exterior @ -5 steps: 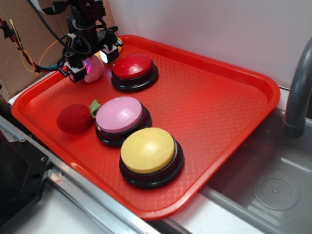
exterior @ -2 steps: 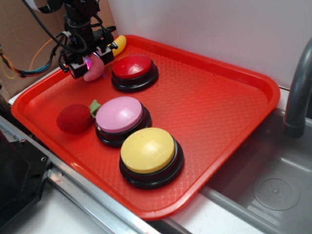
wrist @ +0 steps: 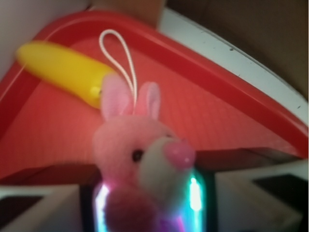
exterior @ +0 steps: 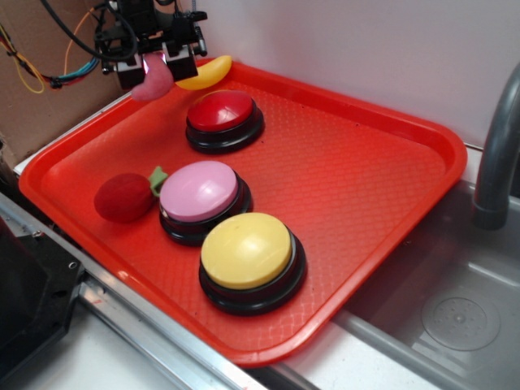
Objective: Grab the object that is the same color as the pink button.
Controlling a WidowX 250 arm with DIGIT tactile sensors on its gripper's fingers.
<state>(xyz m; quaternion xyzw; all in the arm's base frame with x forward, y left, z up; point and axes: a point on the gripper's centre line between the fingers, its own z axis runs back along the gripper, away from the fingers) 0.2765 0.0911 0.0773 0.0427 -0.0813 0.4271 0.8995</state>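
**Pink plush held above the tray's far corner**

The red tray (exterior: 366,187) carries the yellow button (exterior: 246,250) at 6 o'clock, the pink button (exterior: 199,191) toward 9, the red button (exterior: 221,111) toward 11. At 11 o'clock, over the rim, the gripper (exterior: 154,69) pinches the pink plush toy (exterior: 154,81), clear of the tray, beside the banana toy (exterior: 207,73). The strawberry (exterior: 123,197) lies at 9.
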